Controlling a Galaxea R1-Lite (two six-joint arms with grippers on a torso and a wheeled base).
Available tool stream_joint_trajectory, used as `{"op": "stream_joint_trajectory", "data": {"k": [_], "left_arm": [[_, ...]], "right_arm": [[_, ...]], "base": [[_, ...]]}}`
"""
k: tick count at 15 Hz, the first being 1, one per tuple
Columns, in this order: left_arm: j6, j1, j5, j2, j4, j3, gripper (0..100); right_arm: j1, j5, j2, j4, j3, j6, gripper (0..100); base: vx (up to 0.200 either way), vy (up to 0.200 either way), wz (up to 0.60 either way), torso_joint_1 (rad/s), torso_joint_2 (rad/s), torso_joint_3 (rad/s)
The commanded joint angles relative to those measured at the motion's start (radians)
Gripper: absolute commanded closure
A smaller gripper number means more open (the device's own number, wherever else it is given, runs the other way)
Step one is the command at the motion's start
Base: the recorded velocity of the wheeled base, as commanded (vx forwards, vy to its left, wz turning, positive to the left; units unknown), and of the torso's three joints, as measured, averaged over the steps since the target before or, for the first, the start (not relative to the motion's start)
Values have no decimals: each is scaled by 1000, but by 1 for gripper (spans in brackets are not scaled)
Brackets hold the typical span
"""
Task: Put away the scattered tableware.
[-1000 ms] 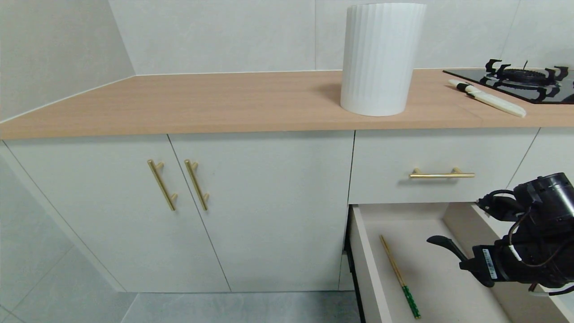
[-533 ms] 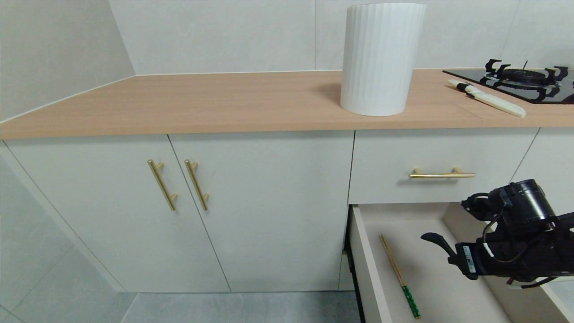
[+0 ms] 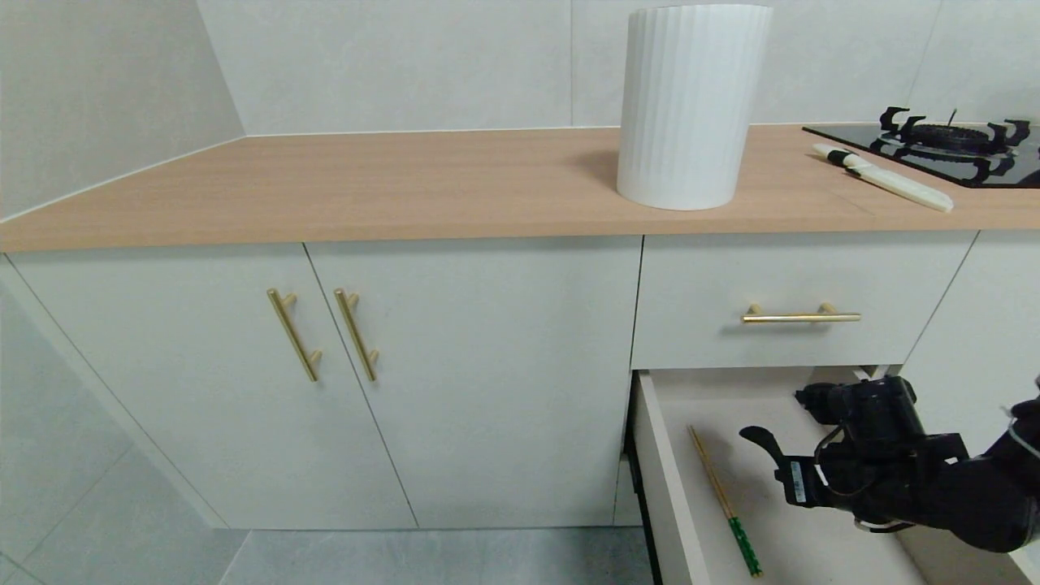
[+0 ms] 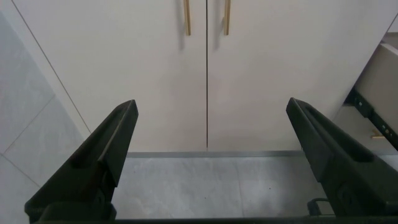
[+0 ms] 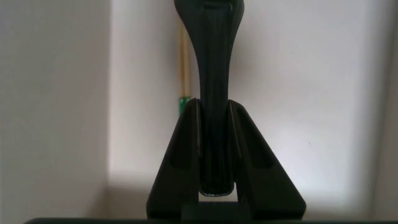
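Note:
A pair of wooden chopsticks [image 3: 721, 501] with green ends lies on the floor of the open lower drawer [image 3: 660, 471], near its left wall. My right gripper [image 3: 760, 439] hangs inside the drawer just right of the chopsticks, closed on a black spoon. In the right wrist view the spoon's handle is between its fingers [image 5: 210, 74] over the drawer floor, with the chopsticks [image 5: 182, 68] just beside them. A white knife [image 3: 881, 177] with a black band lies on the wooden counter [image 3: 366, 183] at the right. My left gripper [image 4: 211, 109] is open, low before the cupboard doors [image 4: 205, 62].
A tall white ribbed cylinder [image 3: 691, 106] stands on the counter above the drawers. A black gas hob [image 3: 951, 142] sits at the far right. The upper drawer [image 3: 800, 296] is closed, with a gold handle. Grey tiled floor [image 4: 205, 186] lies below the cupboard.
My right gripper has dropped lower and moved left into the open drawer, ending closer to the chopsticks. The chopsticks and knife have stayed put.

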Motion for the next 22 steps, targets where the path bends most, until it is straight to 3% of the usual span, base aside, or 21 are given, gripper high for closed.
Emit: {"op": "stream_joint_trajectory", "data": {"k": [1, 4, 22], "left_arm": [[0, 1, 0, 2, 0, 0, 0], [0, 1, 0, 2, 0, 0, 0], [0, 1, 0, 2, 0, 0, 0]], "right_arm": [[1, -26, 128, -74, 23, 6, 100], [1, -31, 199, -202, 46, 6, 100], [-4, -94, 285, -315, 42, 4, 100]], "base": [[0, 0, 0, 0, 0, 0], [0, 0, 0, 0, 0, 0], [0, 0, 0, 0, 0, 0]]}}
